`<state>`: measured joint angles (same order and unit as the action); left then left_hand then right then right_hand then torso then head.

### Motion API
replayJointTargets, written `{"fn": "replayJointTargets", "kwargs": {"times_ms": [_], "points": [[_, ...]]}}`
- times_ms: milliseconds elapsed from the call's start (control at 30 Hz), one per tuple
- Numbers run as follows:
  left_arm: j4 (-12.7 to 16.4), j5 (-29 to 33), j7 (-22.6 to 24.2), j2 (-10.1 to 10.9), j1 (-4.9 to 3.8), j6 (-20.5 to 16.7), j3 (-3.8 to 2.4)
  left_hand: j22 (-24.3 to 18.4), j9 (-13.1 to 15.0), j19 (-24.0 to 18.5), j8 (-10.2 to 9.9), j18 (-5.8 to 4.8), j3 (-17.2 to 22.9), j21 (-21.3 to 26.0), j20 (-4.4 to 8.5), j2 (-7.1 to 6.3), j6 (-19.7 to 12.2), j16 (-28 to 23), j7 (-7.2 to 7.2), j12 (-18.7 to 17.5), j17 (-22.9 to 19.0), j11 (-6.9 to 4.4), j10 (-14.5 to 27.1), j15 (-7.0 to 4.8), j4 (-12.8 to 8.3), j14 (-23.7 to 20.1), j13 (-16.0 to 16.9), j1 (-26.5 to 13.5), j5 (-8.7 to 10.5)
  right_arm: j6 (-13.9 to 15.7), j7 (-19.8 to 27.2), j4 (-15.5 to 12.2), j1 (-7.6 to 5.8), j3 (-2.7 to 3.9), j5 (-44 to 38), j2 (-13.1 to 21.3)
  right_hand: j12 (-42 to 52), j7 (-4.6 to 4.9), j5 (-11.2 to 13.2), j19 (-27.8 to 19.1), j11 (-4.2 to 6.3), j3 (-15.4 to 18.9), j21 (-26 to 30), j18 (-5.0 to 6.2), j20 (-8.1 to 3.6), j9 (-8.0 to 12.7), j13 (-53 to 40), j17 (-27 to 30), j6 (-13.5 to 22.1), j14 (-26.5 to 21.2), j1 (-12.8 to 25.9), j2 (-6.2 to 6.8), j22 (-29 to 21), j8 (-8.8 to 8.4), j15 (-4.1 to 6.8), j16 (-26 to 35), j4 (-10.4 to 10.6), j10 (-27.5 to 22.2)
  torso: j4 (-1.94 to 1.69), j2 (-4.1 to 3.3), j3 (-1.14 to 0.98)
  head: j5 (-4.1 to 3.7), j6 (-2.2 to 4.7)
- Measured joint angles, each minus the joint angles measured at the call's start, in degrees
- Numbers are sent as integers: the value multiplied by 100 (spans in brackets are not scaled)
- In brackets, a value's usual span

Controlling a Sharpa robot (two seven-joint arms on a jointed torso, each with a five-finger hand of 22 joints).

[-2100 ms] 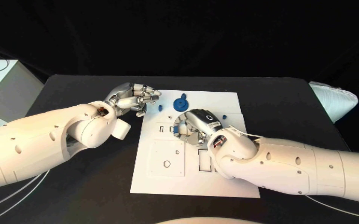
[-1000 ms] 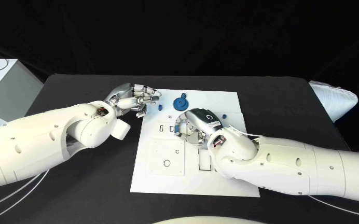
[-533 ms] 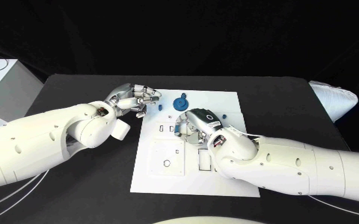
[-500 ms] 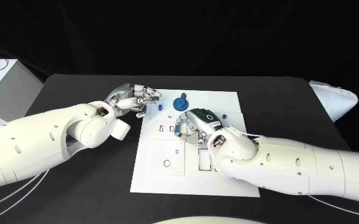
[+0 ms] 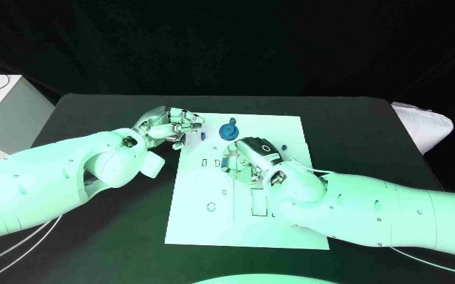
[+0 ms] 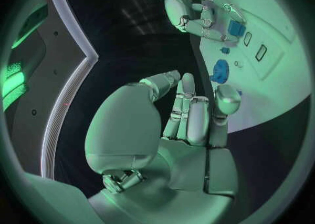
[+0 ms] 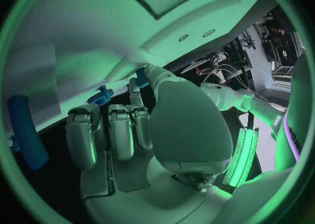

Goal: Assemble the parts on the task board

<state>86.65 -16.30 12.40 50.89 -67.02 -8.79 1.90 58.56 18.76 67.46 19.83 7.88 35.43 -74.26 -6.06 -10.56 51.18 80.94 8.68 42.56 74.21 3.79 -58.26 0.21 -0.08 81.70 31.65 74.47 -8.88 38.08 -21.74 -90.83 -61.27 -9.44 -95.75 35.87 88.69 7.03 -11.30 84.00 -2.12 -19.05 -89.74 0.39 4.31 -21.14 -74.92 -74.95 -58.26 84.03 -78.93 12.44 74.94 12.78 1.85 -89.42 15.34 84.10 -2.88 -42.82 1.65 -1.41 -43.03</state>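
Left hand (image 6: 177, 124) empty, fingers apart, right hand (image 5: 248, 159) curled above task board (image 5: 285, 133), grip unclear, wrist reveals blue bar (image 7: 26, 132).

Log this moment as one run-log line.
left hand: fingers curled, at board's far-left corner | right hand: over task board, grip unclear | round blue part: on board between hands | step: assembly unfinished

We see a matt black tabletop (image 5: 104, 110), a smooth white task board (image 5: 285, 225), and glossy metallic robot hands (image 5: 171, 125).
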Motion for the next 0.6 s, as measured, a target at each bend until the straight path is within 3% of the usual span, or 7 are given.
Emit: {"fn": "replayJointTargets", "kwargs": {"times_ms": [600], "points": [[-11,-5,-16,-1,1,26,2,0,-1,0,0,0,0,0,0,0,0,0,0,0,-1,0,0,0,0,0,4,0,0,14,3,-16,0,0,-5,-19,52,-103,-101,0,18,-162,0,0,0,-54,1,1,-145,0,-93,-91,-1,134,0,0,-97,-18,-3,0,1,5,-3]]}}
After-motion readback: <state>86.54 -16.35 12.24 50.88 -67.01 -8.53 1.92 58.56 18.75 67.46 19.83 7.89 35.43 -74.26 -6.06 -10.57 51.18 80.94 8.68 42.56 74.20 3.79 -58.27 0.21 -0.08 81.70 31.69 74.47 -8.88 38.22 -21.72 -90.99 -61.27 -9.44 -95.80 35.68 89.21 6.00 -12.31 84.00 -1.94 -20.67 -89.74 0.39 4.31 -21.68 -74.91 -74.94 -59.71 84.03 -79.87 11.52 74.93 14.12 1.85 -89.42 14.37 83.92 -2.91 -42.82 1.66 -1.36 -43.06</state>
